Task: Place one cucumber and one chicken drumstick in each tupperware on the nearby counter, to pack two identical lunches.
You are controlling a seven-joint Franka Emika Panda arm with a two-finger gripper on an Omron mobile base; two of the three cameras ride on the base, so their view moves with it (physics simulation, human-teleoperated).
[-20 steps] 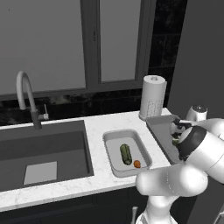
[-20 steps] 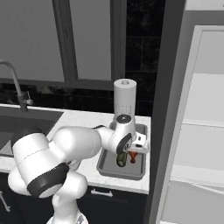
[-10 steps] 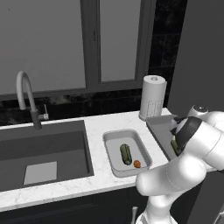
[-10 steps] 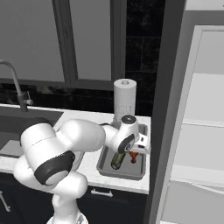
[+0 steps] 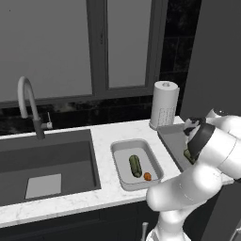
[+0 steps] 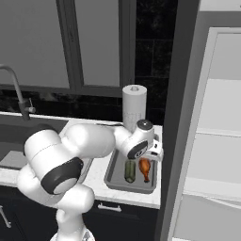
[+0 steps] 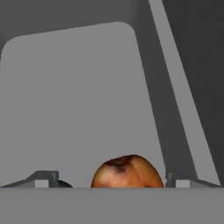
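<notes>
The larger dark tupperware (image 6: 113, 175) sits at the counter's (image 6: 98, 175) right end, holding a green cucumber (image 6: 130, 170) and a brown chicken drumstick (image 6: 145, 170) side by side. My gripper (image 6: 150, 157) hangs just over the drumstick's upper end. In the hand view the gripper (image 7: 111, 179) is open. The drumstick (image 7: 127, 171) lies between its fingertips (image 7: 43, 178), with a gap on the left side. The smaller light tupperware (image 5: 121, 168) on the counter (image 5: 106, 139) holds a cucumber (image 5: 135, 165) and a small orange-brown piece (image 5: 147, 176). My arm hides most of the dark tupperware (image 5: 170, 137) in the left base view.
A dark sink basin (image 5: 47, 157) with a curved faucet (image 5: 27, 101) lies to the left. A paper towel roll (image 5: 163, 104) stands behind the tupperware. Pale fridge shelves (image 6: 214, 150) rise right beside the counter's end.
The hand has moved right and slightly up over the dark tupperware, and the drumstick that hung at the gripper now lies beside the cucumber. The fingers now stand apart.
</notes>
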